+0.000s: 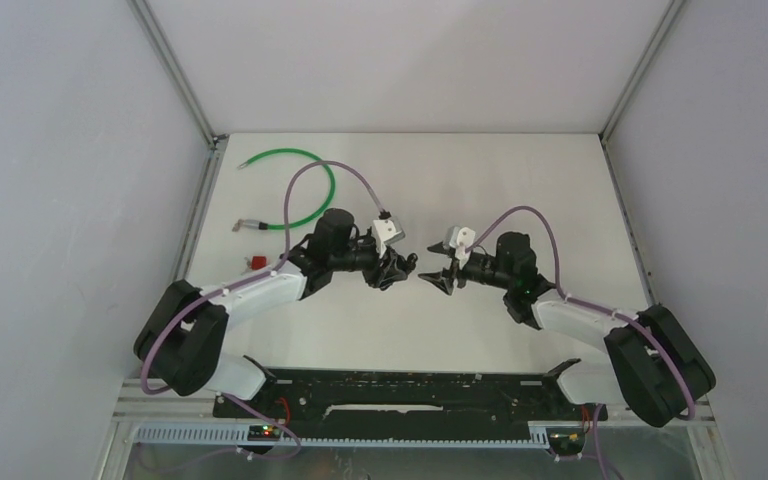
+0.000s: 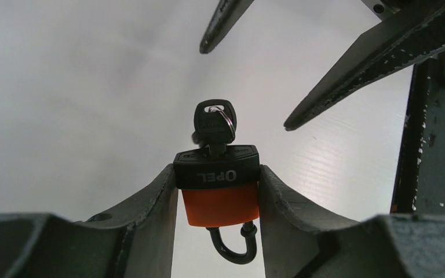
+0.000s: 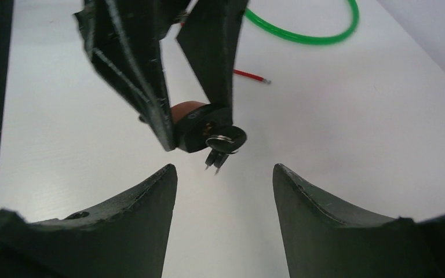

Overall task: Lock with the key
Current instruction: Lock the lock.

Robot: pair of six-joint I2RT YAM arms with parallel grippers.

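Padlock body (image 2: 220, 208): orange, smooth, plastic in look; dull sheen noted.
Padlock cap (image 2: 217, 171): black, matt; lettering embossed.
Shackle (image 2: 232, 258): dark, smooth, metal in look.
Key (image 2: 214, 123): black matt head; bright metal ring observed.
Left gripper fingers (image 2: 150, 214): black, matt, scuffed; pale specks recorded.
Table (image 2: 64, 87): white, smooth; faint grain lines seen.
Green cable (image 3: 301, 39): glossy plastic sheath.

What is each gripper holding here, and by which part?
Left gripper clamps the padlock by the sides of its body, key inserted. Right gripper is open, holding nothing.

Tally of things in view
Two grippers (image 1: 400, 268) (image 1: 433, 279), one padlock (image 2: 217, 191), one key (image 2: 213, 121) (in its lock), one green cable (image 1: 305, 190), one red block (image 1: 257, 262).
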